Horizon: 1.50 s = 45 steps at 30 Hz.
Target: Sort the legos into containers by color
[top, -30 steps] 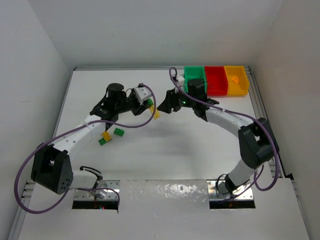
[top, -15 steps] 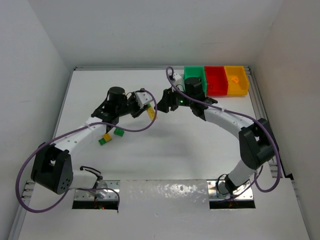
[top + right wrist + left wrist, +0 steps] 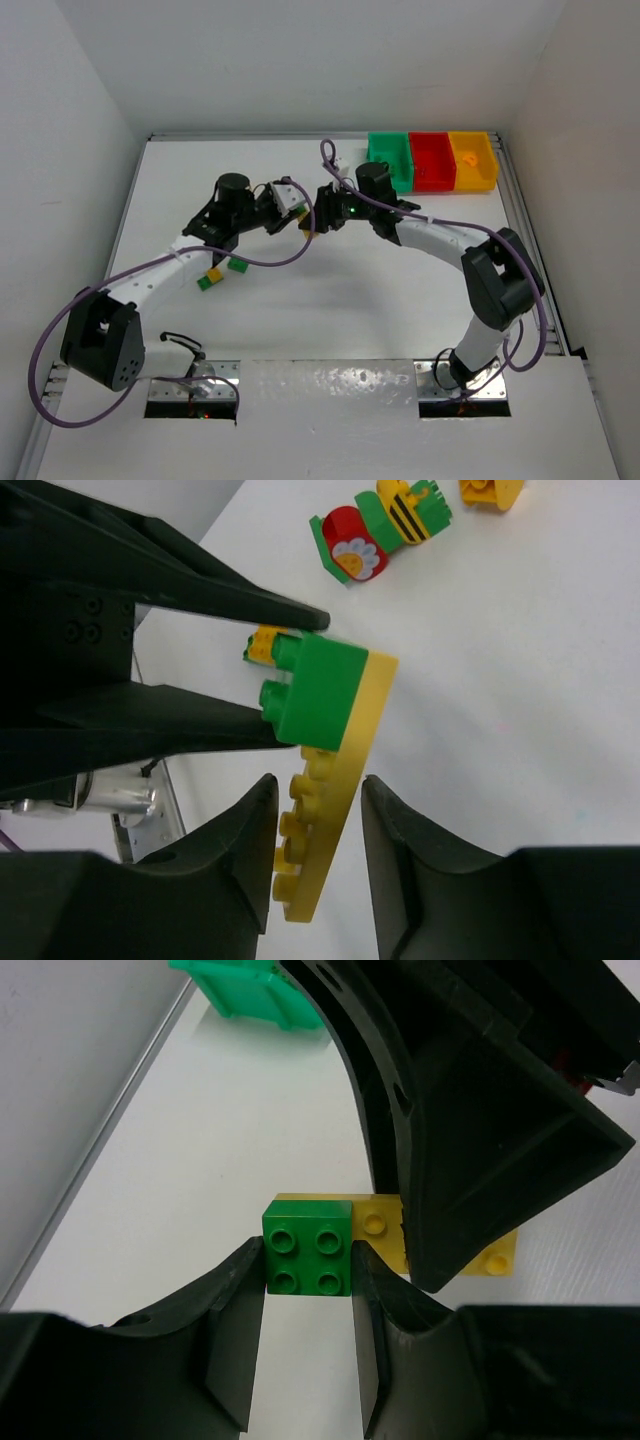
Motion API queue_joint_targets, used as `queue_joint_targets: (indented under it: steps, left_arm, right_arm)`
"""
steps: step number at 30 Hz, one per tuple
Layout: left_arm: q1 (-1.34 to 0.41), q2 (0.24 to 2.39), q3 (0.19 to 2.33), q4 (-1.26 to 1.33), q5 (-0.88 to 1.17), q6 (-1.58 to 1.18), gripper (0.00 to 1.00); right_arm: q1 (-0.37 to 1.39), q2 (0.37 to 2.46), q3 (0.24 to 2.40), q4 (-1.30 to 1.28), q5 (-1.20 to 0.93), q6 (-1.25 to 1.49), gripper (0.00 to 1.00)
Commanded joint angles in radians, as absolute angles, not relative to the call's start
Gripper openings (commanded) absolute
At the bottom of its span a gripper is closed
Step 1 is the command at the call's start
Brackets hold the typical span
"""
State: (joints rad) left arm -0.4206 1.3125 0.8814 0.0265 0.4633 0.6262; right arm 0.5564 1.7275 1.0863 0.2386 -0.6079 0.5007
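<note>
Above the table [image 3: 330, 300], green brick [image 3: 307, 1250] pinched in left claw [image 3: 305, 1270], seated on yellow plate [image 3: 352, 740] lying lengthwise between spread jaws of right claw [image 3: 318, 792].

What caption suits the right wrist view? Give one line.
Right gripper straddles the yellow plate while the left gripper clamps the green brick seated on it.

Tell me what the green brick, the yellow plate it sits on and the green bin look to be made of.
Green brick: hard moulded plastic, smooth with a slight sheen; crisp round studs and sharp edges. Yellow plate: apparently the same plastic, uniform colour, moulded stud row. Green bin: likely thin rigid plastic, fairly glossy, with moulded ridges; only partly in view.
</note>
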Motion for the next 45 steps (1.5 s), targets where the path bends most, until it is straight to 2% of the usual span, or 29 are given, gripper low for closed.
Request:
queue_joint_targets:
  steps: [1,3,5,7,8,9,13,17,21,22,26,28,33,36,45]
  left_arm:
    - [-0.43,1.259,0.887,0.089,0.492,0.617,0.0]
    - [-0.43,1.249,0.881,0.086,0.495,0.624,0.0]
    - [-0.428,1.243,0.874,0.086,0.497,0.629,0.0]
    - [-0.43,1.241,0.87,0.084,0.499,0.624,0.0]
    - [-0.43,1.241,0.87,0.083,0.497,0.624,0.0]
    - [-0.43,1.239,0.87,0.08,0.494,0.624,0.0]
    - [-0.429,1.21,0.864,0.045,0.538,0.667,0.0]
    - [-0.43,1.164,0.853,0.045,0.546,0.626,0.0]
    - [-0.43,1.163,0.874,0.032,0.393,0.485,0.0]
    - [-0.43,1.161,0.873,0.032,0.347,0.467,0.0]
    - [-0.43,1.157,0.859,0.037,0.278,0.4,0.0]
    - [-0.429,1.151,0.845,0.046,0.255,0.376,0.0]
    - [-0.429,1.112,0.804,0.044,0.207,0.373,0.0]
    - [-0.43,1.091,0.773,0.043,0.201,0.383,0.0]
    - [-0.43,1.092,0.727,0.026,0.164,0.396,0.0]
  right_arm:
    - [0.565,1.715,1.072,0.29,-0.63,0.506,0.37]
    - [0.566,1.71,1.065,0.272,-0.617,0.494,0.37]
    - [0.565,1.71,1.066,0.256,-0.609,0.48,0.28]
    - [0.565,1.712,1.068,0.262,-0.607,0.482,0.16]
    - [0.565,1.712,1.068,0.271,-0.609,0.486,0.01]
    - [0.563,1.71,1.069,0.272,-0.598,0.495,0.0]
    - [0.516,1.718,1.078,0.305,-0.594,0.577,0.0]
    - [0.439,1.756,1.156,0.11,-0.494,0.499,0.0]
    - [0.264,1.741,1.268,-0.056,-0.275,0.404,0.0]
    - [0.188,1.771,1.376,-0.168,-0.144,0.362,0.0]
    - [0.094,1.914,1.669,-0.34,0.178,0.198,0.0]
    - [0.068,1.953,1.724,-0.306,0.274,0.152,0.0]
    - [0.046,2.035,1.683,-0.132,0.6,0.039,0.0]
    - [0.028,2.098,1.686,-0.016,0.704,-0.059,0.0]
    - [-0.026,2.278,1.766,0.225,0.735,-0.319,0.0]
